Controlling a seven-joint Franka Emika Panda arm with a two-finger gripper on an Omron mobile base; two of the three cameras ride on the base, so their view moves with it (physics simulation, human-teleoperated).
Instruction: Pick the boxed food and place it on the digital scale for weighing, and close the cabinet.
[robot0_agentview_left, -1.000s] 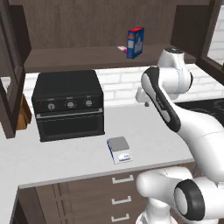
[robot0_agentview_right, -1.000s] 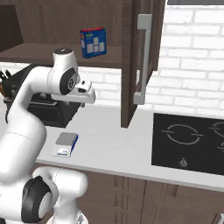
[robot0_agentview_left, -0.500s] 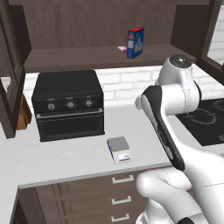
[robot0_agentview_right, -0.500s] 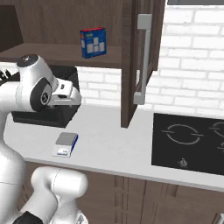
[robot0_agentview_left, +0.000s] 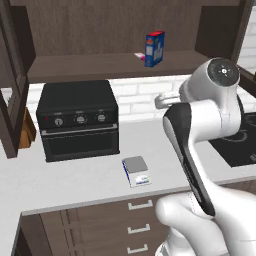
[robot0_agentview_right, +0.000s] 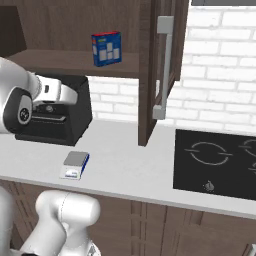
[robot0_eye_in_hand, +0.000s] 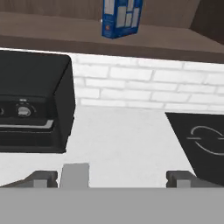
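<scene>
The boxed food (robot0_agentview_left: 155, 48) stands upright on the open cabinet's shelf (robot0_agentview_left: 100, 66), blue sides and white panel toward me (robot0_agentview_right: 106, 48). In the hand view the boxed food (robot0_eye_in_hand: 120, 16) is high at the top, far from my gripper (robot0_eye_in_hand: 111, 179). The gripper is open, its fingertips (robot0_eye_in_hand: 42, 178) wide apart with nothing between them. The digital scale (robot0_agentview_left: 136, 170) lies bare on the counter in front of the oven (robot0_agentview_right: 75, 164); its grey plate (robot0_eye_in_hand: 75, 174) shows low beside the left fingertip. The cabinet door (robot0_agentview_right: 156, 70) with its silver handle (robot0_agentview_right: 163, 65) hangs open.
A black toaster oven (robot0_agentview_left: 79, 120) stands on the counter left of the scale. A black cooktop (robot0_agentview_right: 217, 165) is set into the counter at the right. A tiny pink item (robot0_agentview_left: 140, 56) lies on the shelf beside the box. Another open door (robot0_agentview_left: 11, 85) juts out at the left.
My gripper's jaws are open wide. The arm has swung back and lower, away from the shelf. The box, scale and doors have not moved.
</scene>
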